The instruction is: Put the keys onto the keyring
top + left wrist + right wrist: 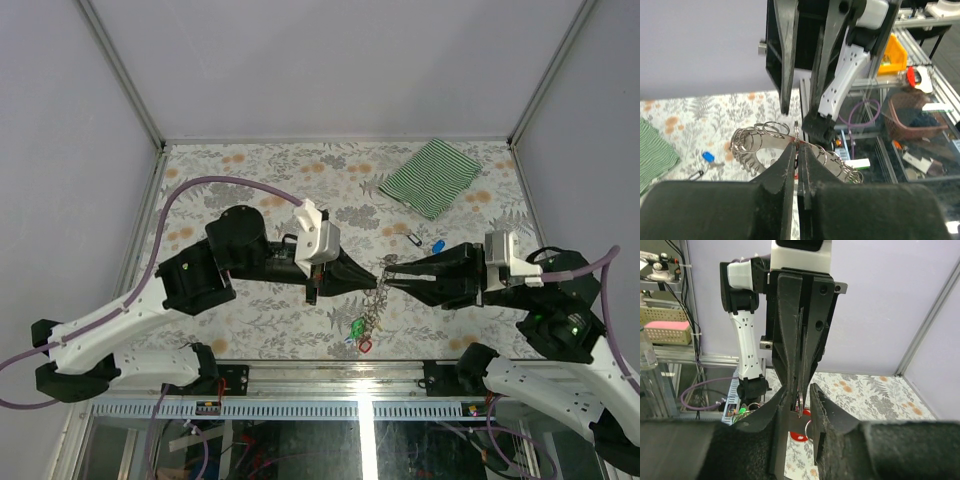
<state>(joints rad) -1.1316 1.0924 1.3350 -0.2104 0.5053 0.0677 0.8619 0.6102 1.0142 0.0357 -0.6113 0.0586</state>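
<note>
The keyring (377,297), a grey loop strung with many small metal rings, hangs above the table between my two grippers. A green-tagged key (357,327) and a red-tagged key (365,345) dangle from it. My left gripper (373,274) is shut on the keyring (752,142), its jaws (799,150) pinching one thin upright ring. My right gripper (388,271) faces it, open. Its fingers straddle that ring (800,401) without clamping it, and the red tag (799,435) shows below. A blue-tagged key (438,246) and a dark key (413,238) lie on the table.
A green-striped cloth (432,175) lies at the back right of the floral table cover (250,170). Metal frame posts stand at the back corners. The table's front rail (330,375) runs just below the hanging keys.
</note>
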